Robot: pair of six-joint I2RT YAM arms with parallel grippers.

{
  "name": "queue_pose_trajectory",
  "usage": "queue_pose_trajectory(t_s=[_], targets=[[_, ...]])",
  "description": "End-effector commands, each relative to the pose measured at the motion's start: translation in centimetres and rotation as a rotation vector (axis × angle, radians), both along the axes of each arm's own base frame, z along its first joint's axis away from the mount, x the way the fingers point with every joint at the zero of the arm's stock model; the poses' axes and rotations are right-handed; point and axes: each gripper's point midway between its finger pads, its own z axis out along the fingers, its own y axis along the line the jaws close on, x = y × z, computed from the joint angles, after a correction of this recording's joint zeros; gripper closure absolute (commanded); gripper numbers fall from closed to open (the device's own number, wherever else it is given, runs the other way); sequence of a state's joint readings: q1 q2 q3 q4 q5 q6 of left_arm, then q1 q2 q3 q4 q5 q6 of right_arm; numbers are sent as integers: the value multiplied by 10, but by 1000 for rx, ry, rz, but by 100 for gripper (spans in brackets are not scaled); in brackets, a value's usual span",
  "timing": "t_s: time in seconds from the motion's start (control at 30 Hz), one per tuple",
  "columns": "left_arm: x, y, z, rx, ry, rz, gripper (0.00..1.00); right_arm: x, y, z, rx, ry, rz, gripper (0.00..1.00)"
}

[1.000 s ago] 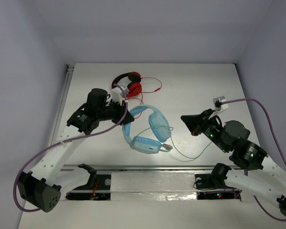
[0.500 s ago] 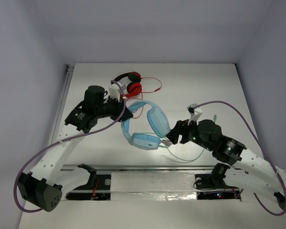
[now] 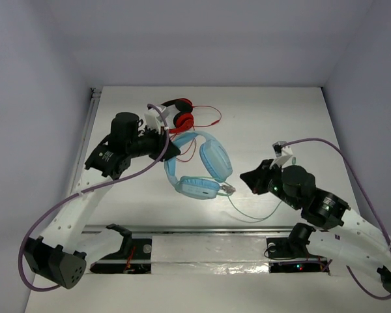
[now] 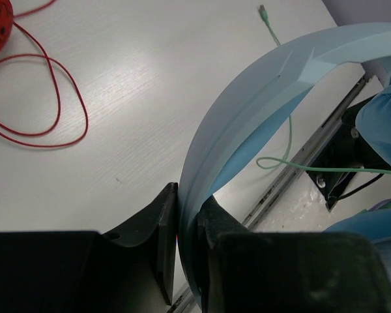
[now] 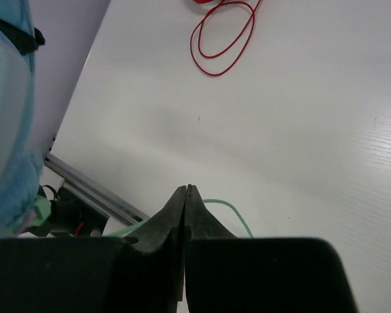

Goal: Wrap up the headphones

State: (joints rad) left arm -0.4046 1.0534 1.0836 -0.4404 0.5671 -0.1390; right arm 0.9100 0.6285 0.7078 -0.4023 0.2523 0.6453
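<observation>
Holding the headphones [image 3: 214, 160] by the band, the left fingers [image 4: 186, 218] are clamped on its edge, one finger on each face, with no gap showing. This grip appears meant to steady the headphones so that the cable can be laid round them. The headphones sit in the middle of the table [image 3: 293, 111], band toward the left fingers and cups toward the right arm. Whether the cups rest on the table cannot be confirmed.

The right fingers [image 5: 184, 195] are pressed fully together just to the right of the headphones. The green cable [image 3: 264, 212] passes behind and below the tips, which are clear of it and hold nothing. From the lower cup the cable runs in a slack loop on the near side of the headphones. It already passes round the lower cup, and wrapping is judged to be at its start.

A red headset [image 3: 180, 115] lies just beyond the headphones, its red cable [image 4: 49, 98] close by. Risk noted: the two cables could tangle.
</observation>
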Motion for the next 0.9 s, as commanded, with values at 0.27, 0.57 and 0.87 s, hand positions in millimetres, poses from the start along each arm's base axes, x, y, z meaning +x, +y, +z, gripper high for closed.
queue_pose_trajectory(t_s=[0.27, 0.57, 0.87], targets=[[24, -10, 63, -133, -99, 6, 100, -29, 16, 17, 26, -32, 213, 34], [20, -9, 57, -136, -76, 10, 100, 2, 43, 23, 3, -136, 210, 24], [9, -14, 60, -169, -48, -36, 100, 26, 45, 26, 134, -307, 100, 30]])
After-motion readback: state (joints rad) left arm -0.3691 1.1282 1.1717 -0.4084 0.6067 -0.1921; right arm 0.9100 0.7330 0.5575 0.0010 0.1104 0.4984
